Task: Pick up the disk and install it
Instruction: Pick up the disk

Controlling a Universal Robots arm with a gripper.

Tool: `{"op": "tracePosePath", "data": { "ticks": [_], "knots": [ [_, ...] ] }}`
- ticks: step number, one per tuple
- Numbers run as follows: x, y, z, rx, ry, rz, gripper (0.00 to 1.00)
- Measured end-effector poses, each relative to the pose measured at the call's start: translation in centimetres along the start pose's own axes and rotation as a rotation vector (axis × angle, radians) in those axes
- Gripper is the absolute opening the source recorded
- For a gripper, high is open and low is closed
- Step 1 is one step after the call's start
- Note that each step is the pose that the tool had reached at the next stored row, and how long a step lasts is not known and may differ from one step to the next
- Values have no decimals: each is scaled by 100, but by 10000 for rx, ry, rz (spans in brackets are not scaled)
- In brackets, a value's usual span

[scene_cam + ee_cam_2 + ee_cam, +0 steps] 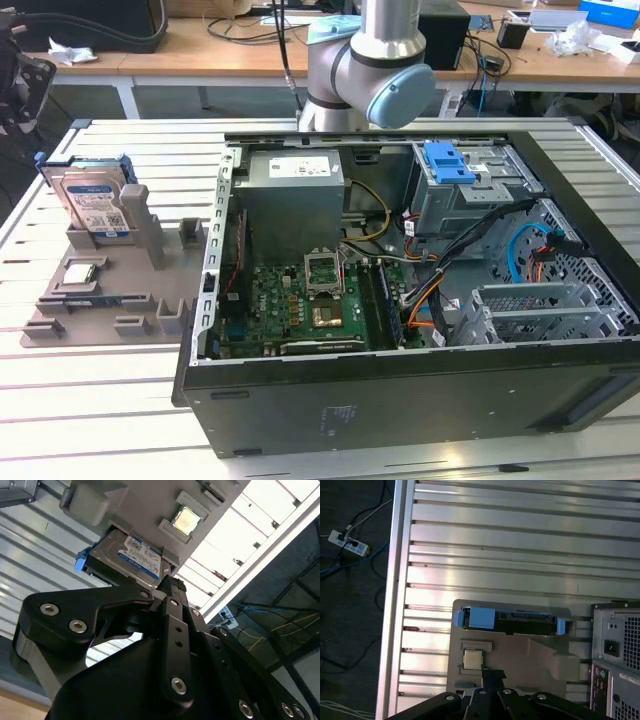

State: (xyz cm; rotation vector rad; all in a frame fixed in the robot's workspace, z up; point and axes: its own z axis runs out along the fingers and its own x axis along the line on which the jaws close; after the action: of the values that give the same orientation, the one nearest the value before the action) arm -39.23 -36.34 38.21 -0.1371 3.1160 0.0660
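Note:
The disk [95,205] stands on edge in a slot at the back of a grey holder [110,290], on the exterior view's left. Its silver face carries a white-and-blue label and a blue frame runs round its edge. In both wrist views my gripper [170,582] [492,674] hangs well above the holder, its black fingers drawn together with nothing between them. The disk [135,560] shows label-on in the second wrist view. In the first wrist view the disk [510,622] shows edge-on, beyond the fingertips.
An open computer case [400,385] lies on the slatted metal table [100,400], its grey drive cage [470,200] topped by a blue bracket [448,162]. A small square chip [80,272] rests on the holder. The arm's joint [370,70] rises behind the case.

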Motion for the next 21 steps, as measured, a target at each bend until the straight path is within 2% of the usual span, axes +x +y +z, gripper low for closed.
{"op": "tracePosePath", "data": {
  "ticks": [2,7,9,14,17,21],
  "knots": [
    [0,0,0,-15,26,-626,11],
    [0,0,0,-35,62,-1474,11],
    [0,0,0,-48,84,-2039,11],
    [0,0,0,-67,118,-2860,11],
    [0,0,0,-84,147,-3546,11],
    [0,0,0,-96,168,-4077,11]
  ]
}}
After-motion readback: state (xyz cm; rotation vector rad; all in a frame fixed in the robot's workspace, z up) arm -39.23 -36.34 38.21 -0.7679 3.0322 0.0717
